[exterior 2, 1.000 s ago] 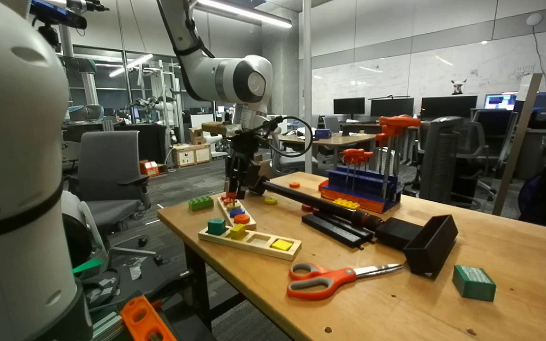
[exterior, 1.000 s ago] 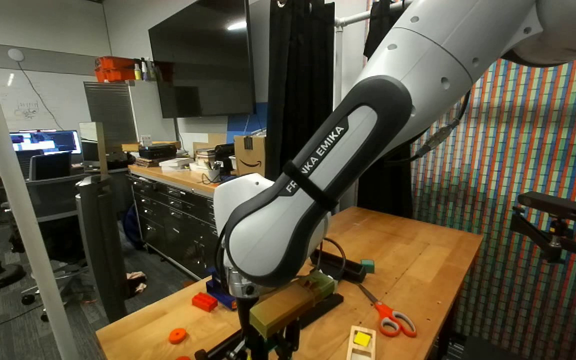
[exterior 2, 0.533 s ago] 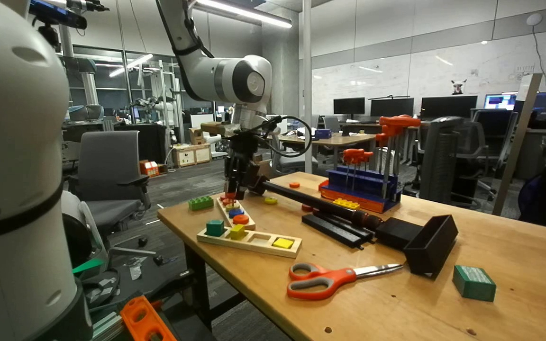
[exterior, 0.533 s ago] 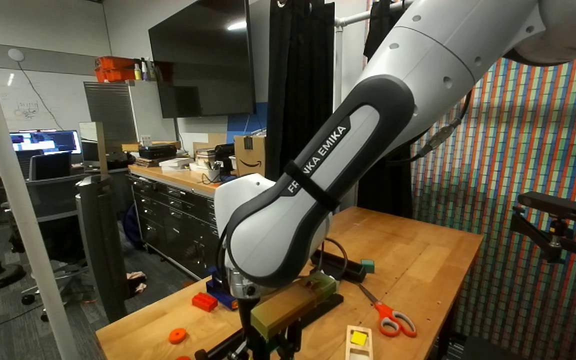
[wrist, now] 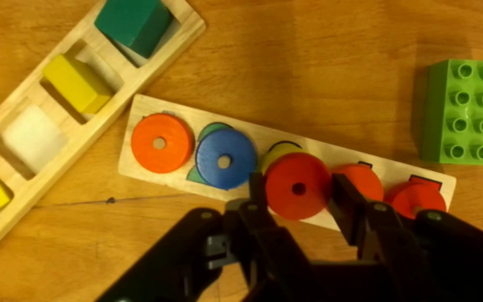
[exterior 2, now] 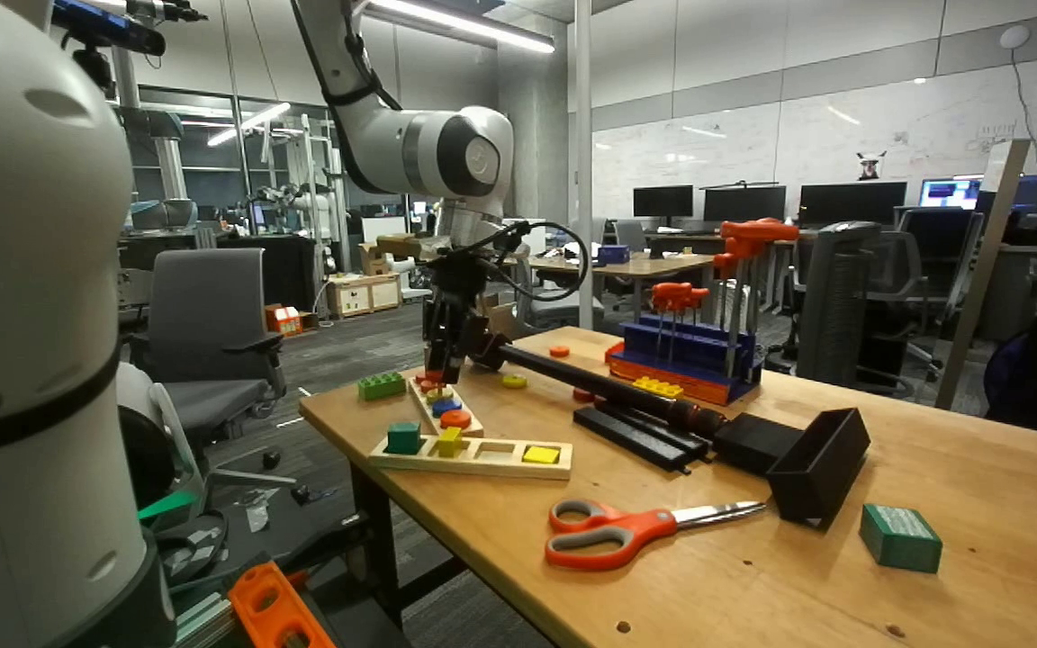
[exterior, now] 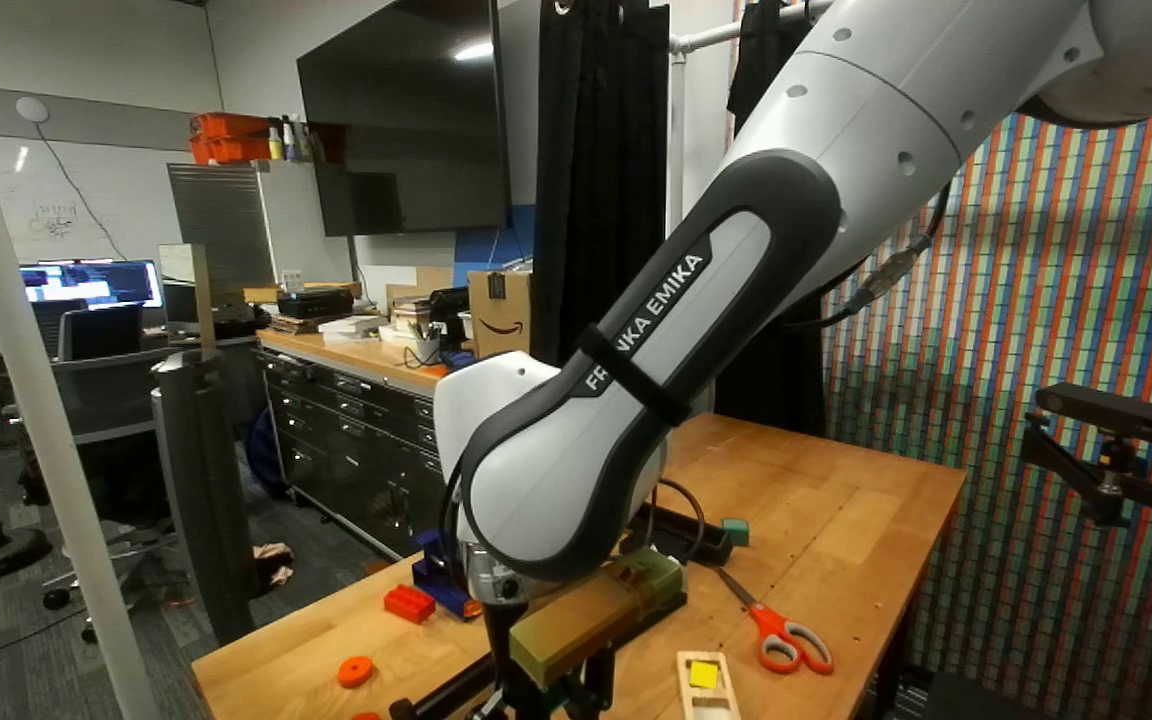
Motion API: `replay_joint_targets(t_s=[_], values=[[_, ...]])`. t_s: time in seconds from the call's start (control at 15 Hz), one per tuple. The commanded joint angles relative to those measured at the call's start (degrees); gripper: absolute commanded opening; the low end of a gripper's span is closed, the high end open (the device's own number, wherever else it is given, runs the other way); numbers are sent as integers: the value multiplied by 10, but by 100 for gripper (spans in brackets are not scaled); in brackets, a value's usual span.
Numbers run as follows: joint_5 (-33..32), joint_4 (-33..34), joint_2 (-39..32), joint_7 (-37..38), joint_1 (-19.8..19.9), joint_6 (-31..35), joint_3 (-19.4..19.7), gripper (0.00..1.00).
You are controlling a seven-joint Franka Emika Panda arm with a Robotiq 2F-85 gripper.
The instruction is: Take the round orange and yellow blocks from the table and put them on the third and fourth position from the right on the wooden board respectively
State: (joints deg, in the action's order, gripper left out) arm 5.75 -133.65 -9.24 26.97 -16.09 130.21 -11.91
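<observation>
Light-wood tabletop (exterior 2: pixel 1005 459): showed in all views.
Four-compartment pale wooden tray (wrist: pixel 78 136): contained a dark green block (wrist: pixel 128 19) and two yellow blocks (wrist: pixel 74 82).
Narrow pale wooden peg board (wrist: pixel 258 136): sat just beside the tray, bearing a row of coloured round blocks (wrist: pixel 226 144).
Black two-fingered gripper (wrist: pixel 299 186): hung above the board, pinching a red round block (wrist: pixel 292 174), yellow showing beneath.
Green studded brick (wrist: pixel 470 113): lay near the board's red end.
Orange round block (exterior 2: pixel 559 351): rested flat on the tabletop, well apart from the board.
Yellow round block (exterior 2: pixel 514 382): lay nearer it, also flat.
</observation>
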Motion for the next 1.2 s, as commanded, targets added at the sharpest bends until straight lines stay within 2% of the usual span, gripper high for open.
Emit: replay_joint_targets(t_s=[0.0, 0.4, 0.47, 0.53, 0.8, 1.13], values=[[1, -18, 17, 15, -3, -3, -3, 24], [2, -29, 18, 13, -4, -1, -4, 24], [3, -29, 17, 13, -3, 0, -4, 68], [4, -30, 16, 12, -3, 0, -4, 69], [-6, -30, 15, 11, -2, 5, -1, 98], [-34, -8, 12, 10, -2, 14, 3, 100]])
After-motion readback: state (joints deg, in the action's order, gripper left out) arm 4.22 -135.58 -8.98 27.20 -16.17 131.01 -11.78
